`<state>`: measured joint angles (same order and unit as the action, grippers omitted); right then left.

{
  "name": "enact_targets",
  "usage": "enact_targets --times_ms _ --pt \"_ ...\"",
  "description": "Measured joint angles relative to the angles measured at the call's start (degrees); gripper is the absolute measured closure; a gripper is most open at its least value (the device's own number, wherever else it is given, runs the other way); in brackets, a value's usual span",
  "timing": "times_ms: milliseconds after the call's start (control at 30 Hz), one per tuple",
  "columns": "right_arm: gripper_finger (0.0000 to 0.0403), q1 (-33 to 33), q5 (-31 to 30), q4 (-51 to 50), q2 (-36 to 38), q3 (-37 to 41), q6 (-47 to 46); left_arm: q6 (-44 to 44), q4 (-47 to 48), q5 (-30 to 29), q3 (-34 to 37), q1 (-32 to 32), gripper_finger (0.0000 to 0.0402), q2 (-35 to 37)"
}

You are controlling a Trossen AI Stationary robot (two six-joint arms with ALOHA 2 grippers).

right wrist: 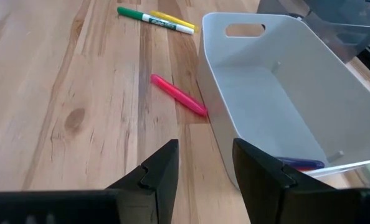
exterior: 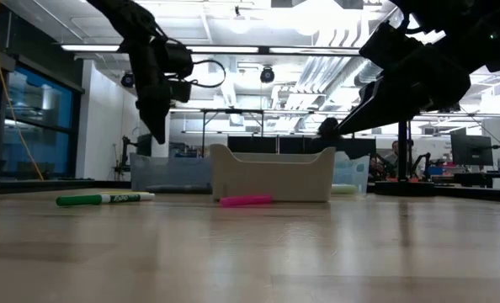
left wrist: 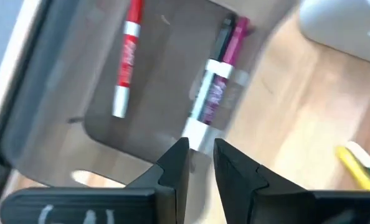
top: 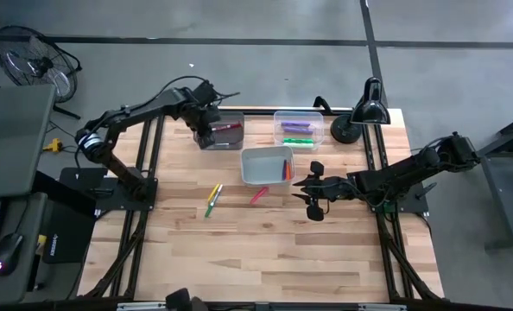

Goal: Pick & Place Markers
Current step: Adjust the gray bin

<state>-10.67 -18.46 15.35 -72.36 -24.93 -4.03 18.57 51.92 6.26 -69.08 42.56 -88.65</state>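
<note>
My left gripper [top: 206, 130] [left wrist: 201, 155] hangs over the smoky grey bin [top: 219, 131], fingers pointing down and open by a narrow gap, holding nothing. In that bin lie a red marker [left wrist: 128, 59] and a maroon marker [left wrist: 217, 93], its white end just beyond my fingertips. My right gripper [top: 299, 190] [right wrist: 205, 163] is open, low over the table beside the white bin [top: 265, 165]. A pink marker [right wrist: 179, 94] lies flat on the wood ahead of it. A green marker [top: 210, 206] and a yellow marker [top: 216, 193] lie side by side farther left.
The white bin [right wrist: 278, 93] holds a purple and a red-orange marker [right wrist: 300, 163]. A clear bin [top: 298, 128] at the far edge holds purple and green markers. A black desk lamp [top: 364, 111] stands at the far right corner. Bare wood fills the near half of the table [top: 265, 259].
</note>
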Motion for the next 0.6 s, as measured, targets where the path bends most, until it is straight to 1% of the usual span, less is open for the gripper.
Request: enact_targets --times_ms 100,167,267,433,600 --pt "0.0263 0.00 0.00 -0.15 0.00 0.00 -0.24 -3.21 1.69 -0.85 0.00 -3.36 0.0330 0.79" --pt "0.0263 0.00 0.01 -0.14 0.00 0.00 -0.27 -6.13 4.06 -2.44 0.00 -5.93 0.0330 1.38" --pt "0.0263 -0.01 0.39 -0.13 0.00 0.00 -0.46 -11.12 6.43 -4.29 -0.01 -10.87 0.0330 1.78" --pt "0.0263 0.01 3.08 -0.84 0.00 0.00 -0.48 -17.55 7.59 -4.66 0.04 -20.06 0.0330 2.06" --pt "0.0263 0.01 7.10 -3.62 0.00 0.00 -0.50 -25.27 6.32 -10.42 0.24 -30.15 0.0330 2.04"
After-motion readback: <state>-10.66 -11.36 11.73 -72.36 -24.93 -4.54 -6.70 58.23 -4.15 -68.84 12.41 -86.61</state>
